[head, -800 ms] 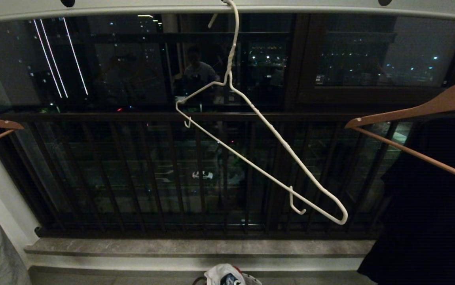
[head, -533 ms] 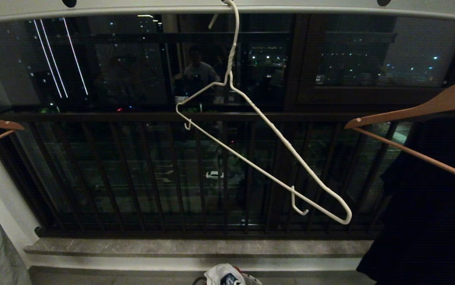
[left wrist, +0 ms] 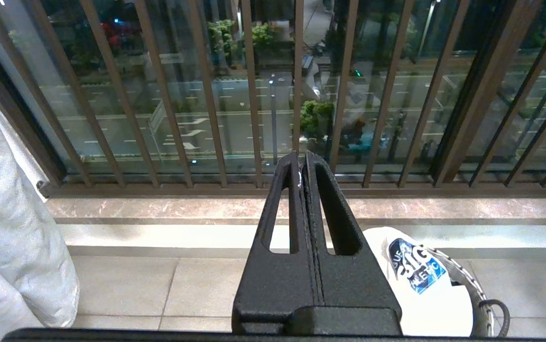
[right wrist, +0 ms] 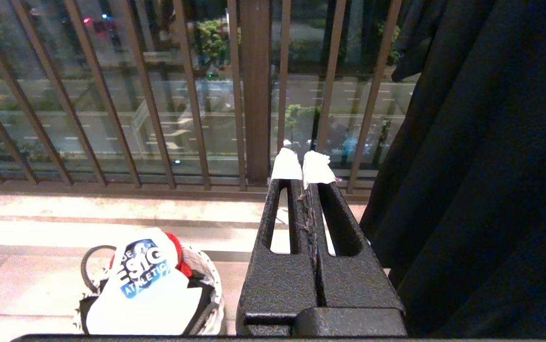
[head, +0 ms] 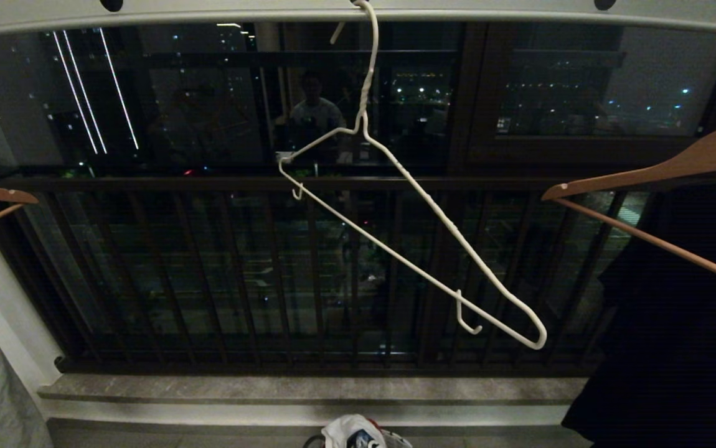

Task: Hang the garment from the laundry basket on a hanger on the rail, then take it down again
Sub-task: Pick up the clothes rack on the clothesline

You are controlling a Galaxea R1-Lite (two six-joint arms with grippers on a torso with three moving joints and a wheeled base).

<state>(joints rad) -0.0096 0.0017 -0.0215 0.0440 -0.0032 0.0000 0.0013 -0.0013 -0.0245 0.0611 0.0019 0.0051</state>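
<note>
Left of the basket [left wrist: 479, 289] the left hand [left wrist: 303, 164] hangs clenched on nothing above the floor, and the right hand [right wrist: 304, 166] hangs clenched and empty on the basket's other side, beside the black garment [right wrist: 482, 156]. Inside the basket lies the T-shirt [right wrist: 145, 294] over a red cloth [right wrist: 178, 251], while high above it the bare wire hanger [head: 408, 249] hangs tilted from the rail [head: 208, 12].

Window: dark glass [head: 582, 81] from 9 to 3 o'clock, city lights outside.
Railing: brown balcony bars [head: 208, 274] below.
Sill: grey stone ledge [head: 308, 389].
Floor: pale tiles [left wrist: 197, 285], 6 o'clock.
</note>
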